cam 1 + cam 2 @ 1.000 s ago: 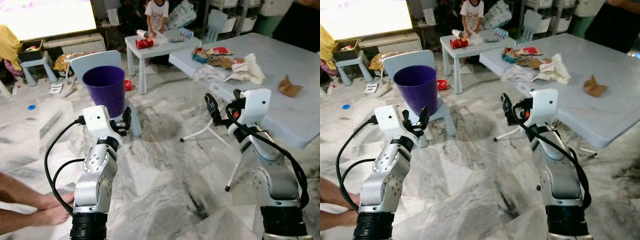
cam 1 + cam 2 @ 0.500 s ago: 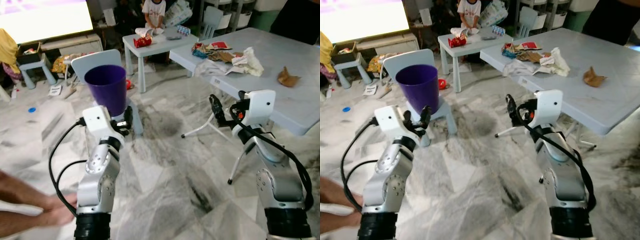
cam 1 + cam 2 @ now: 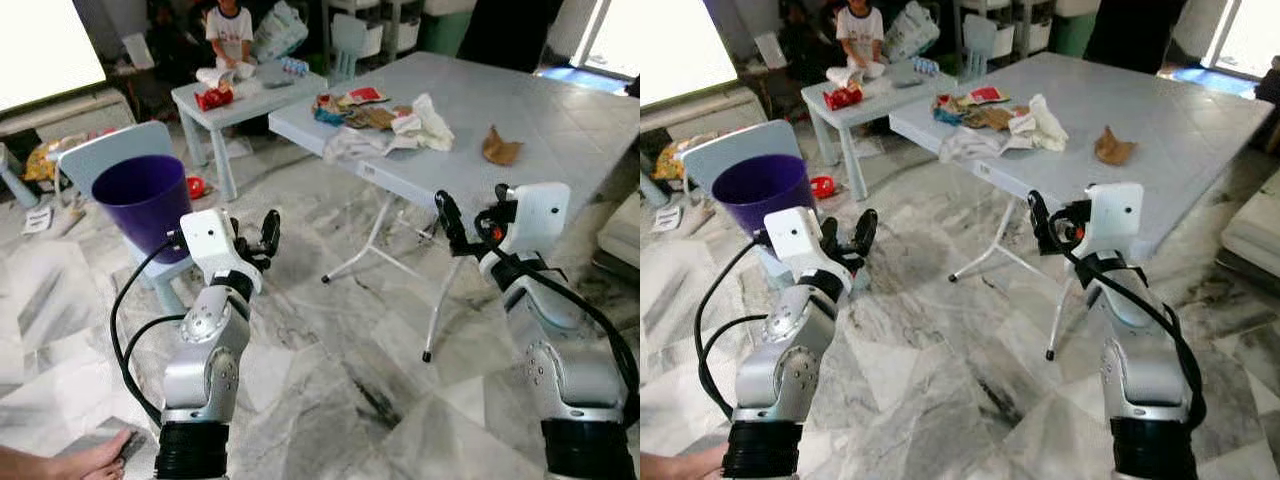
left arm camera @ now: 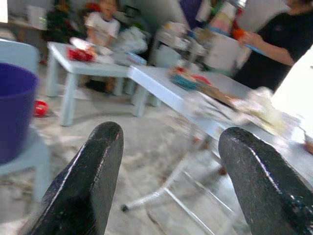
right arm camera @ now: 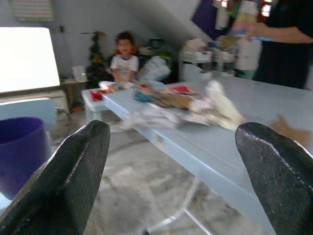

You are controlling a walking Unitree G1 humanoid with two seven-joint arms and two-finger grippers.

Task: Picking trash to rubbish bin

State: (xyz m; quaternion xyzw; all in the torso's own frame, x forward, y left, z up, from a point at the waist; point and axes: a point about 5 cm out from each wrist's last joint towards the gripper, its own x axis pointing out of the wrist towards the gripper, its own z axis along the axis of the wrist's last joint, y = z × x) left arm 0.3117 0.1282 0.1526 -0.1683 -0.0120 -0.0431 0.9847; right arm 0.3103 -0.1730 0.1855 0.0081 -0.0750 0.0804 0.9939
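Observation:
A purple bin (image 3: 147, 200) stands on a pale blue chair (image 3: 105, 152) at my left. On the big grey table (image 3: 540, 100) ahead lies a heap of wrappers and white tissue (image 3: 385, 118), and a crumpled brown paper (image 3: 499, 148) lies apart to its right. My left gripper (image 3: 255, 238) is raised beside the bin, open and empty. My right gripper (image 3: 452, 225) is raised in front of the table's near edge, also open and empty. In the wrist views the left gripper (image 4: 168, 166) and the right gripper (image 5: 171, 176) have their fingers wide apart, pointing toward the table.
A small table (image 3: 250, 92) with red packets stands behind, with a child (image 3: 230, 30) at it. A person in black (image 4: 274, 44) stands past the big table. A person's foot (image 3: 70, 462) rests on the floor at lower left. The table's folding legs (image 3: 375, 245) stand ahead.
The camera has turned right: the bin has shifted left in the picture and the big table now sits centre. Both arms keep their raised pose with fingers apart.

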